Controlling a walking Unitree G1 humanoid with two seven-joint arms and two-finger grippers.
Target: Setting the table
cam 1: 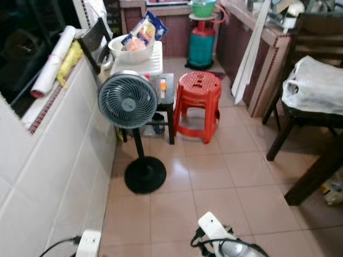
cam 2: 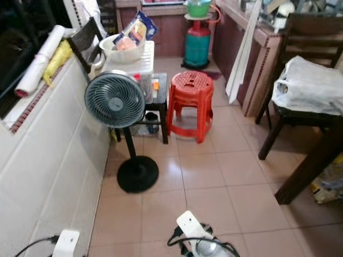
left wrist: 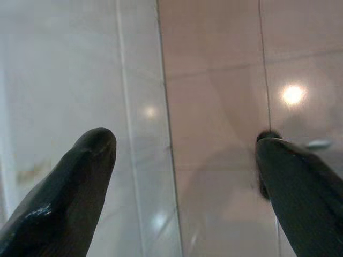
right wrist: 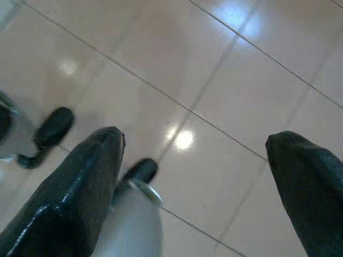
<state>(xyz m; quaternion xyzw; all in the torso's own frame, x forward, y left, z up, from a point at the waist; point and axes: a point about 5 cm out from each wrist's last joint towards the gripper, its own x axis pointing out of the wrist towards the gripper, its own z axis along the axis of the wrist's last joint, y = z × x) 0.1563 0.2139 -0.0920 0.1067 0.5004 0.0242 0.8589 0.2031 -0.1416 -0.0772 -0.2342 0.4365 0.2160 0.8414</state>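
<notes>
A dark wooden table (cam 1: pixel 320 167) stands at the right edge of the eye views, one thick leg reaching the floor. Behind it a dark chair (cam 1: pixel 313 32) carries a white plastic bag (cam 1: pixel 316 85). At the far left a white bowl (cam 1: pixel 130 49) with packets in it rests on a white box. My left gripper (left wrist: pixel 185 142) hangs open over the seam between the white tiled wall and the floor, holding nothing. My right gripper (right wrist: pixel 195 139) is open as well, over bare beige floor tiles. A silver arm part (cam 1: pixel 231 247) shows at the bottom of the left eye view.
A grey standing fan (cam 1: pixel 127 100) on a black round base stands by the left tiled wall. Beside it are red stacked stools (cam 1: pixel 198 101) and a small dark side table. A green gas cylinder (cam 1: pixel 201 44) stands at the back. Beige floor lies open ahead.
</notes>
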